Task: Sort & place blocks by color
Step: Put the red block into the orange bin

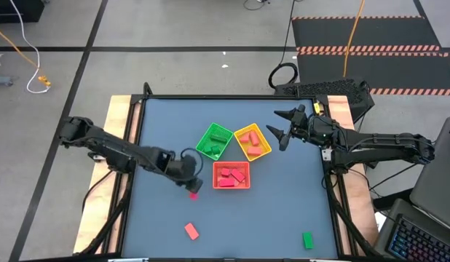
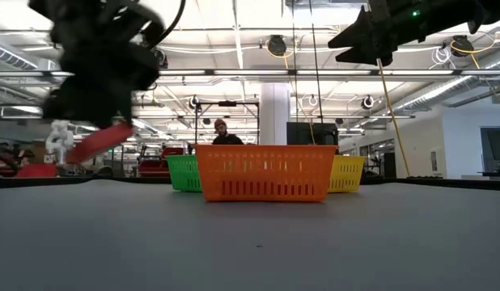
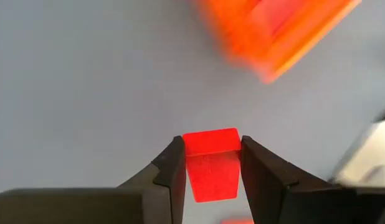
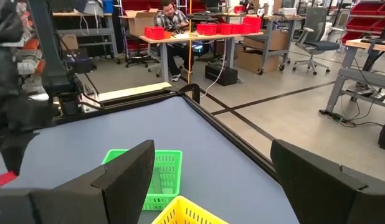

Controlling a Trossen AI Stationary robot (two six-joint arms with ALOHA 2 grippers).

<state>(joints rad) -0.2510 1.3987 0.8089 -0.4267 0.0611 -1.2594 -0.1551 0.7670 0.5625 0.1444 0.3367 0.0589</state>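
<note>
The left gripper [image 3: 210, 163] has its two fingers closed on a red block [image 3: 210, 163], pressing it from both sides. The high view places this gripper [image 1: 192, 185] just beside the red tray [image 1: 231, 175], on its left-arm side, with the block [image 1: 194, 193] showing under it. The low view shows that the block [image 2: 99, 142] is held clear above the table [image 2: 250, 242], tilted.

The right gripper [image 1: 281, 125] hangs near the yellow tray [image 1: 252, 142], beyond the red tray, its fingers spread wide and empty; its wrist view shows the gap [image 4: 211, 180].

There are three trays: the red one, the yellow one and a green tray [image 1: 214, 140]. Two more blocks lie loose on the table, well apart from the red tray: one salmon block [image 1: 191, 231] and one green block [image 1: 308, 239]. More blocks lie inside the trays.
</note>
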